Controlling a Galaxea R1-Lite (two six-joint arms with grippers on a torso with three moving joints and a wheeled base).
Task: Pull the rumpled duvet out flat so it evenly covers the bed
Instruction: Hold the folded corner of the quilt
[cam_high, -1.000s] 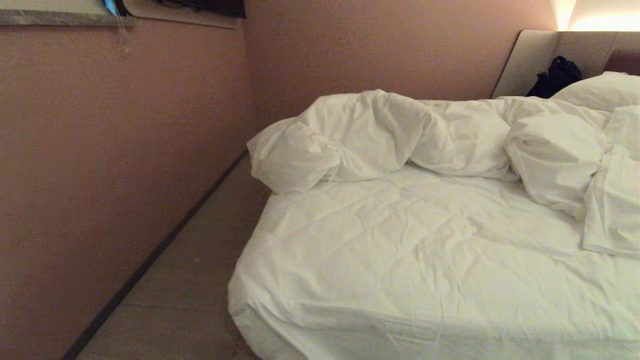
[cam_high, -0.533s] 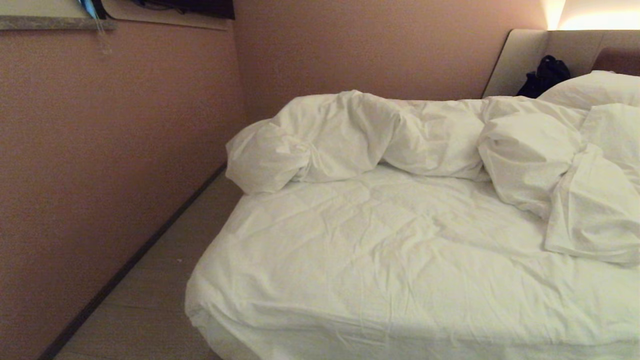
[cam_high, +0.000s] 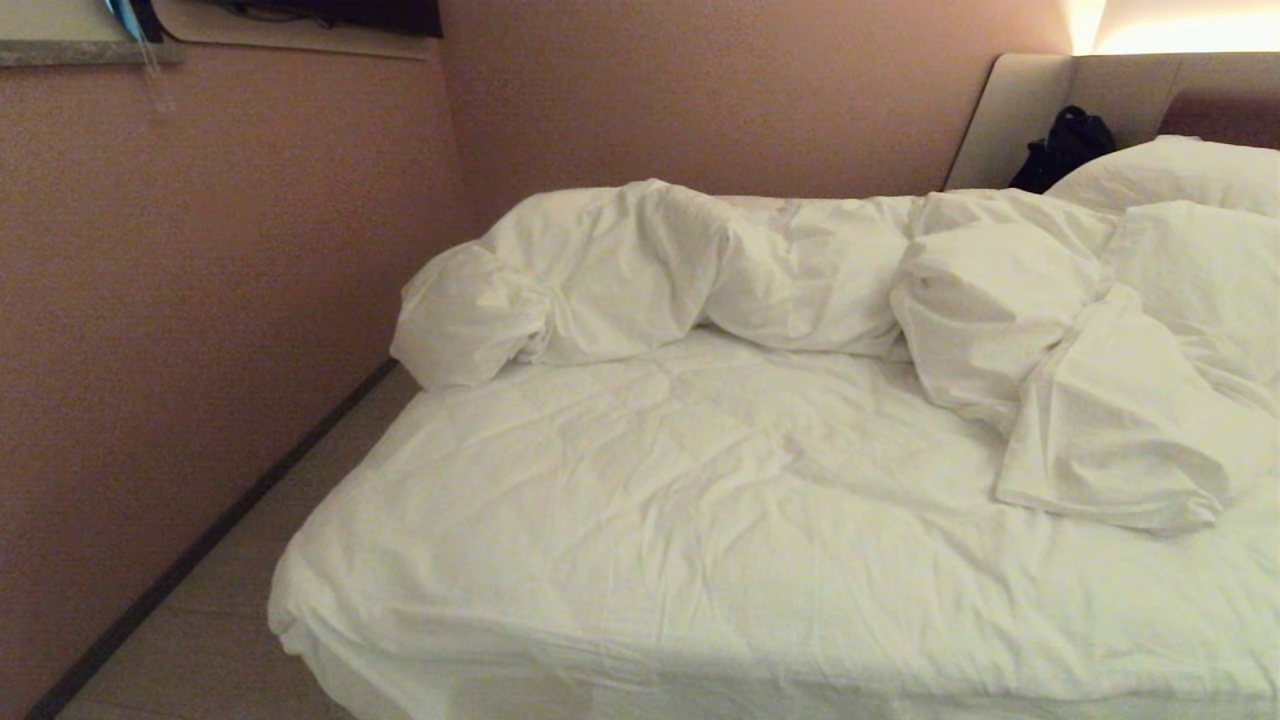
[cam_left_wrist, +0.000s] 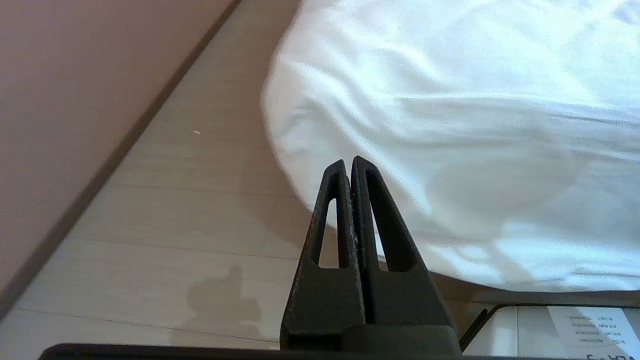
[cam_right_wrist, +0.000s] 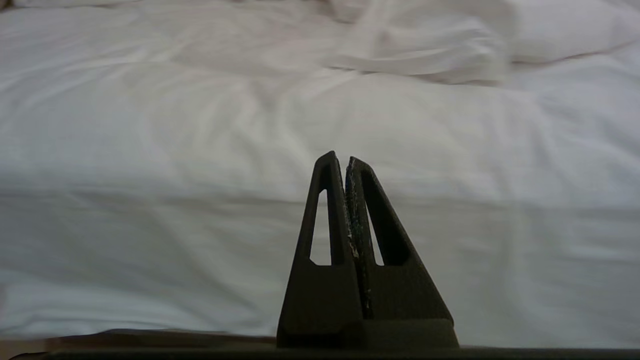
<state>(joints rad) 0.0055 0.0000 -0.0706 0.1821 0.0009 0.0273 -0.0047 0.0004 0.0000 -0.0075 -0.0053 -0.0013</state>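
The white duvet (cam_high: 800, 280) lies bunched in a puffy ridge across the far side of the bed (cam_high: 640, 520), with one loose flap (cam_high: 1110, 440) folded toward the right. The near half of the mattress shows only its creased white sheet. Neither arm appears in the head view. My left gripper (cam_left_wrist: 348, 161) is shut and empty, hanging over the floor beside the bed's near left corner (cam_left_wrist: 300, 125). My right gripper (cam_right_wrist: 339, 159) is shut and empty too, pointing at the bed's near side (cam_right_wrist: 250, 225), and the duvet's flap (cam_right_wrist: 425, 50) shows farther off.
A pink wall (cam_high: 200, 300) runs along the left, leaving a narrow strip of wooden floor (cam_high: 200, 640) between it and the bed. A pillow (cam_high: 1170, 175), a beige headboard (cam_high: 1010, 110) and a black bag (cam_high: 1060, 145) are at the far right.
The whole head view has slid leftward, so the camera has moved to the right along the bed. More of the duvet's right flap shows now. Nothing on the bed itself has moved.
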